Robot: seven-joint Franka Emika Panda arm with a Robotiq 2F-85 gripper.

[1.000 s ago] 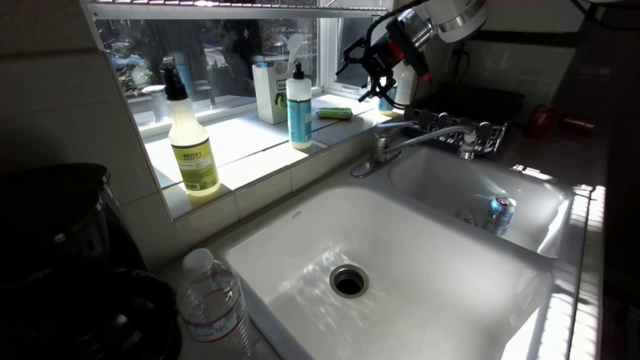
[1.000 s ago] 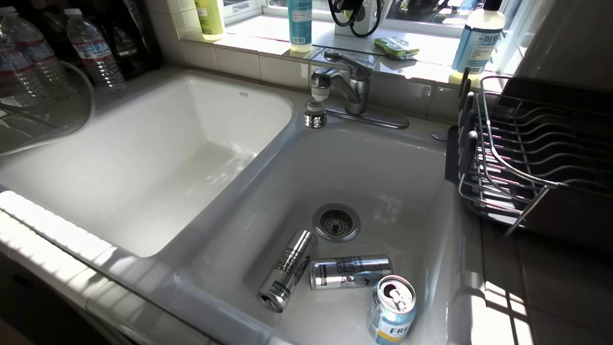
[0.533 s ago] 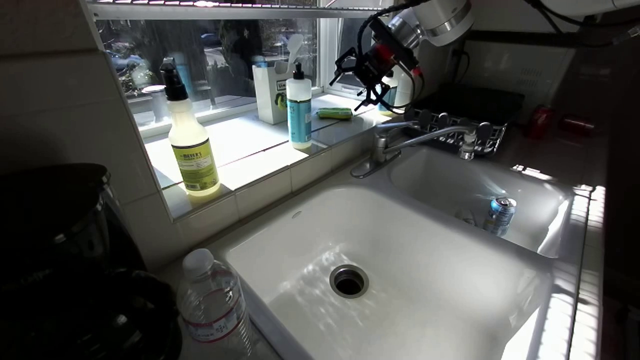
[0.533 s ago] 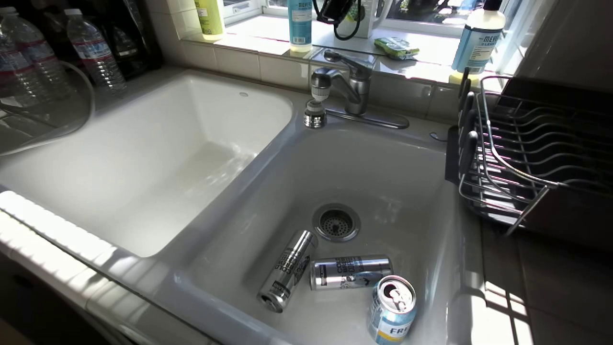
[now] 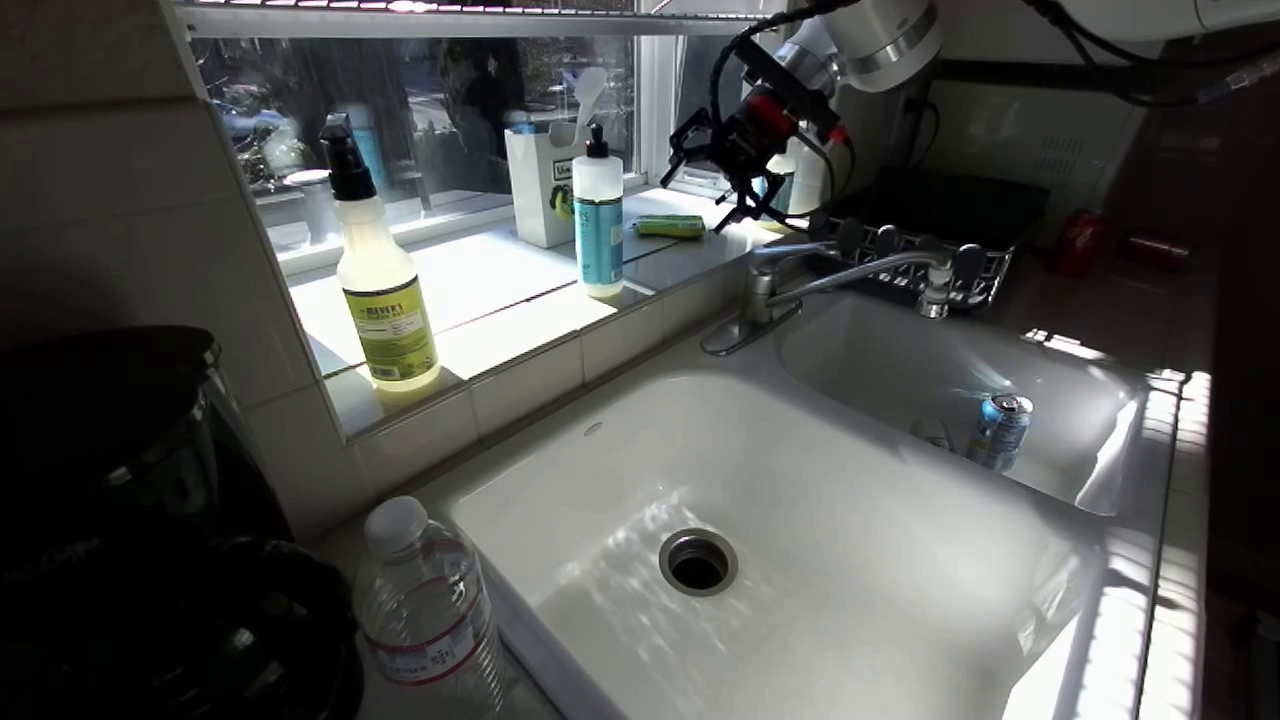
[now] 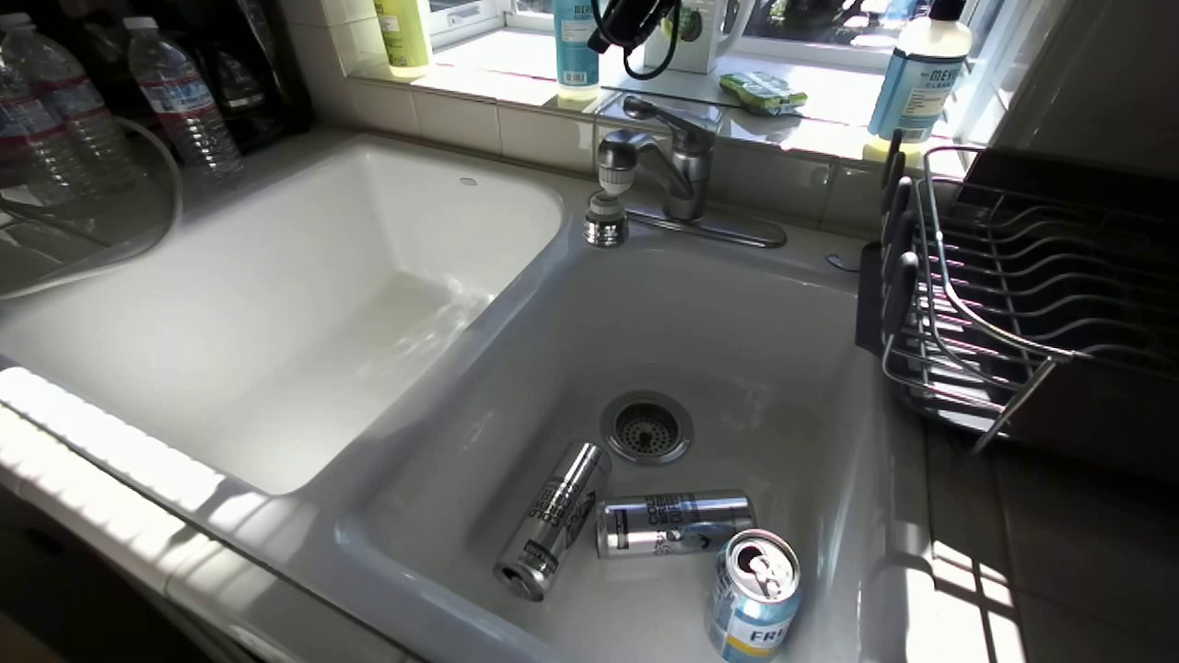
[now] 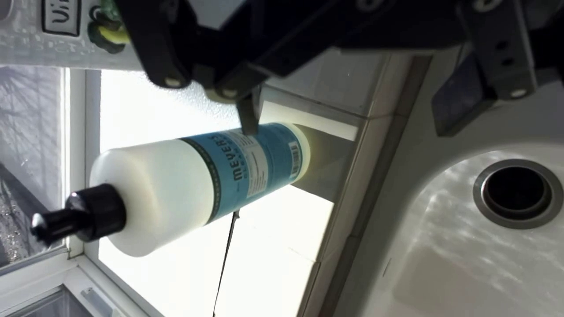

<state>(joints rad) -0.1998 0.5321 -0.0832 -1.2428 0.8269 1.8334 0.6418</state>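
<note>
Pump bottle (image 7: pixel 194 187): upright on the sunlit window sill (image 5: pixel 490 295), close to the sill's near edge; cloudy white body, rounded shoulders, black pump top, a yellowish glow at the base.
Blue label (image 7: pixel 235 178): wraps the lower body under a dark band, reading "MEYER'S", with a pale panel of small print and a barcode toward the base.
Gripper (image 7: pixel 347 125): spread wide; one fingertip (image 7: pixel 248 118) overlaps the label in the wrist view, yet an exterior view shows a gap between gripper and bottle.
Arm (image 5: pixel 885 42): reaches in from the upper right in an exterior view, wrist tilted down and left, the gripper hanging above the sill to the bottle's right; a cable loops below.
Sill neighbours: white holder (image 5: pixel 540 195) on the bottle's far side, green pack (image 5: pixel 670 227) to its right, spray bottle (image 5: pixel 392 315) to its left.
Sink (image 6: pixel 322 350): double, below the sill; its right basin holds two silver cans (image 6: pixel 675 525) lying down and a blue can (image 6: pixel 753 603) standing.
</note>
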